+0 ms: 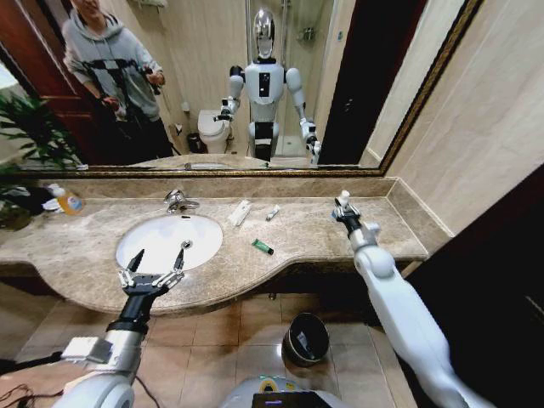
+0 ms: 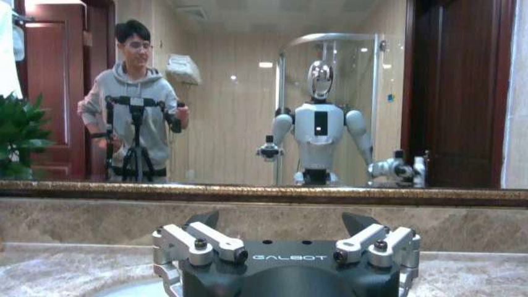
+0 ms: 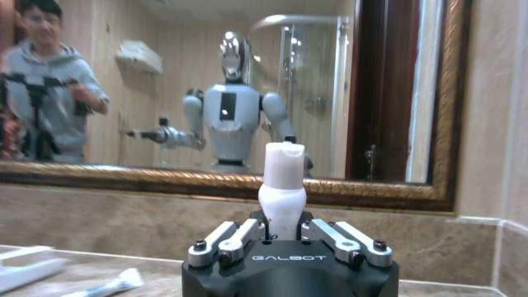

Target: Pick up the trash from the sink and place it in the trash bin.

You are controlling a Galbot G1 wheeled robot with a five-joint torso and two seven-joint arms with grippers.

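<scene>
My right gripper (image 1: pixel 341 208) hangs over the right part of the counter, shut on a small whitish tube (image 1: pixel 343 197) that stands upright between its fingers (image 3: pixel 282 185). A green tube (image 1: pixel 262 246) lies on the counter right of the white oval sink (image 1: pixel 136 242). Near the backsplash lie a flat white packet (image 1: pixel 240 212) and a white-and-blue tube (image 1: pixel 272 212). My left gripper (image 1: pixel 159 259) is open over the sink's front rim, its fingertips (image 2: pixel 206 218) spread wide apart. The dark round trash bin (image 1: pixel 304 338) stands on the floor below the counter's front edge.
A chrome faucet (image 1: pixel 177 201) rises behind the basin. An orange-yellow bottle (image 1: pixel 68 201) and a green plant (image 1: pixel 25 136) sit at the counter's far left. A large mirror (image 1: pixel 255 85) spans the wall. The right wall (image 1: pixel 476 153) closes the counter's end.
</scene>
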